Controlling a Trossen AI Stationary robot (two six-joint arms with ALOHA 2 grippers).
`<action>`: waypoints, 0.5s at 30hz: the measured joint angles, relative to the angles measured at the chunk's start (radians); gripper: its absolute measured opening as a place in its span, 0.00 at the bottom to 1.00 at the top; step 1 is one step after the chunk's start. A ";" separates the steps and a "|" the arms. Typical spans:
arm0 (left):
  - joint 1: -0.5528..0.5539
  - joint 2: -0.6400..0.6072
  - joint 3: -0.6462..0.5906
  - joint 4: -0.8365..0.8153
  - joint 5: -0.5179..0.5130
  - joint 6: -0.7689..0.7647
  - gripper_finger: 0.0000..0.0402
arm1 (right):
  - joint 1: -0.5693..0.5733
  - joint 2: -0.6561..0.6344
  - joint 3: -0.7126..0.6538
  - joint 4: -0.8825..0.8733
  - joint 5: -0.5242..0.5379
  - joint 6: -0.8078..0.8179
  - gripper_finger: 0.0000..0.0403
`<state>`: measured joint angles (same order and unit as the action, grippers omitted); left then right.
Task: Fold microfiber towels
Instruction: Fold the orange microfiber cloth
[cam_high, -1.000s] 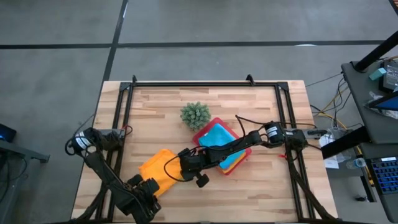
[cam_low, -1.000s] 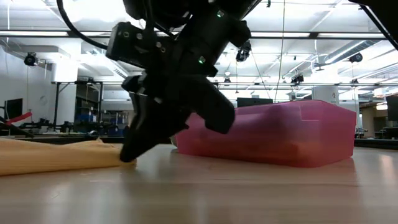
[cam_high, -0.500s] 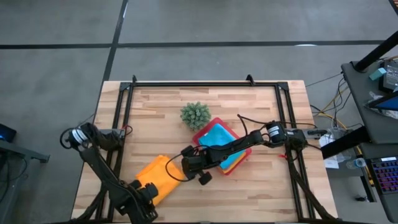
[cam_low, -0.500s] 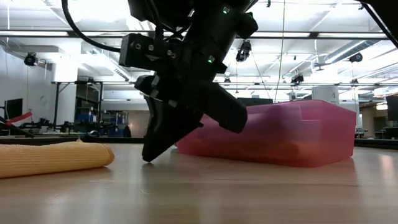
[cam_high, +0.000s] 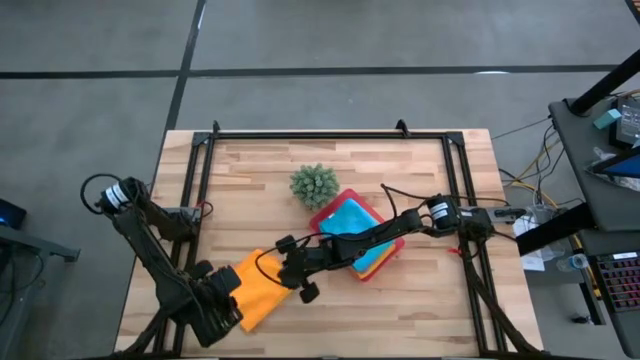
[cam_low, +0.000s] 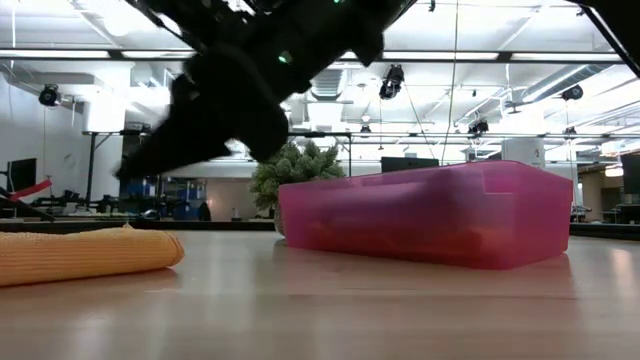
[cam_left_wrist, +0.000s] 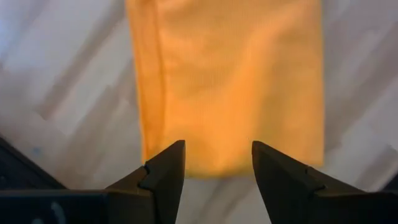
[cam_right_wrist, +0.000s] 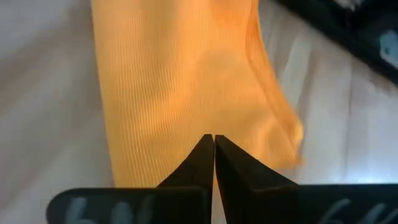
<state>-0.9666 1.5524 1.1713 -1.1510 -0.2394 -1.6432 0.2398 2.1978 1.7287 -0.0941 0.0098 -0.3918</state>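
Two hands hovered over one orange towel (cam_high: 258, 287), and neither had hold of it. That towel lay folded flat on the wooden bench (cam_high: 420, 300), near the front edge and left of centre. The left hand (cam_left_wrist: 214, 163) hung above the towel's near end with its fingers (cam_left_wrist: 163, 169) spread apart and nothing between them; seen from above, the left arm sat at the front-left corner of the bench. The right hand (cam_right_wrist: 213, 152) was reaching across from the right side, its two fingers pressed together to a point, poised over the towel's opposite end and lifted clear of the surface in the low view. A light blue towel (cam_high: 350, 222) rested on top in the pink tray (cam_high: 322, 220), which sat just right of centre, with a sliver of yellow showing at the tray's front edge. Just behind the tray, to its left, a small spiky green plant (cam_high: 314, 184) stood on the bench.
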 joint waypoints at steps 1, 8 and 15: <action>0.003 -0.001 0.000 -0.012 -0.014 0.000 0.43 | 0.000 0.010 0.000 0.042 -0.019 0.004 0.02; 0.012 -0.001 -0.002 -0.037 -0.031 0.000 0.43 | 0.000 0.096 0.006 0.187 -0.039 -0.008 0.02; 0.012 -0.001 -0.004 -0.039 -0.034 0.000 0.43 | -0.006 0.106 0.019 0.016 0.035 -0.023 0.02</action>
<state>-0.9550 1.5513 1.1671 -1.1904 -0.2729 -1.6428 0.2341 2.3039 1.7477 -0.0778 0.0451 -0.4144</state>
